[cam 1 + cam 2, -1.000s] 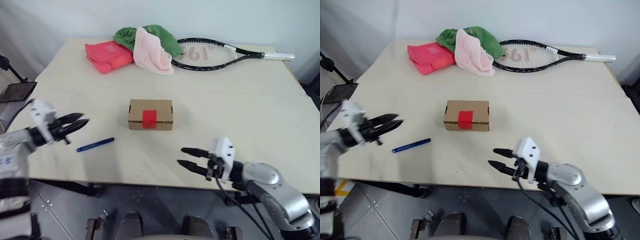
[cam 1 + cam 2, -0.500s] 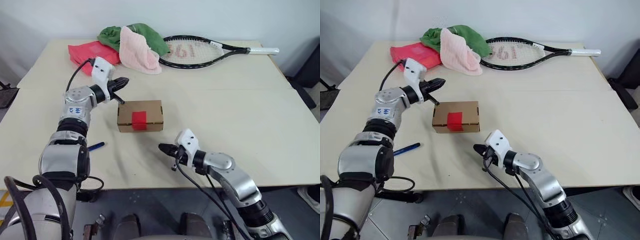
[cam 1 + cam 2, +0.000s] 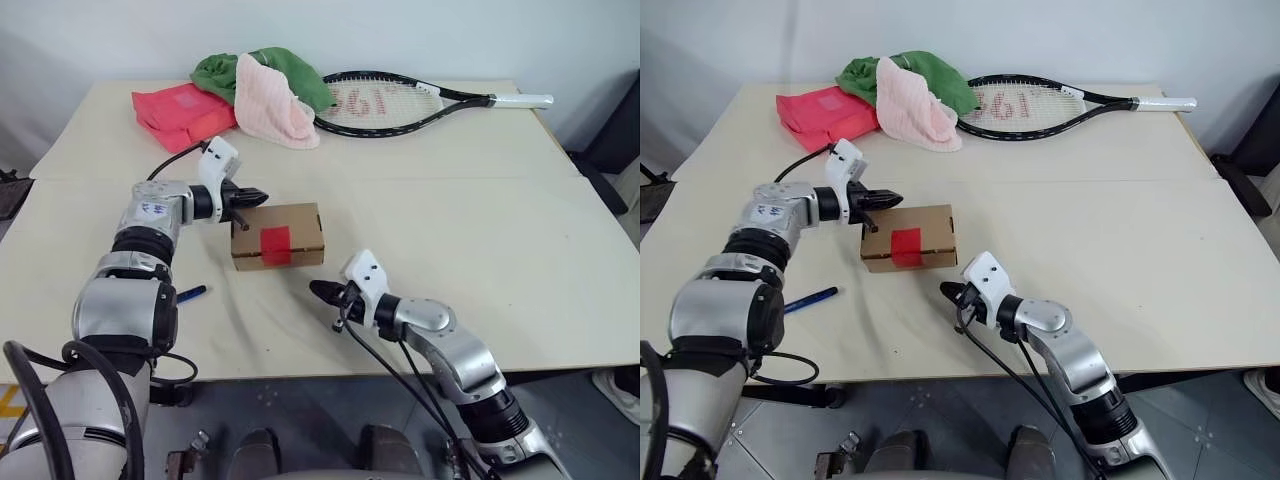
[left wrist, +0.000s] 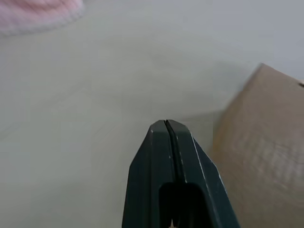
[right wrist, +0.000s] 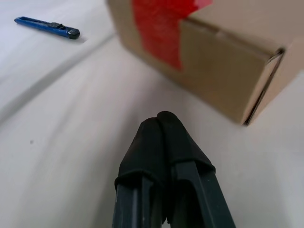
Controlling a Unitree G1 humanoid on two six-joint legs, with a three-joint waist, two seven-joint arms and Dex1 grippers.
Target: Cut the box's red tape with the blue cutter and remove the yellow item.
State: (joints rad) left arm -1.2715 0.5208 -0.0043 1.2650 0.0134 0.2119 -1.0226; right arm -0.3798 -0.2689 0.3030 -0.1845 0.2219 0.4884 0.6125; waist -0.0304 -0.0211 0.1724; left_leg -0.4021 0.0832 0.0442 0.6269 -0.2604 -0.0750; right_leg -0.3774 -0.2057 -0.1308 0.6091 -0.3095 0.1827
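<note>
Pale beige tabletop [image 3: 480, 230], w/ a seam running across its width approx. mid-depth. Plain white wall [image 3: 400, 35] behind, evenly lit, no hard shadows. Grey tiled floor [image 3: 590, 430] below front edge. Dark object at right edge beside tabletop [image 3: 615, 130], prob. a chair but can't tell. Dark stand-like thing at far left edge [image 3: 8, 190], partly cut off.

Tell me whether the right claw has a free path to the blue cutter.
Probably yes. The right claw, shut and empty, sits near the table's front edge, and bare table lies between it and the blue cutter. The box stands farther back, off that line.
</note>
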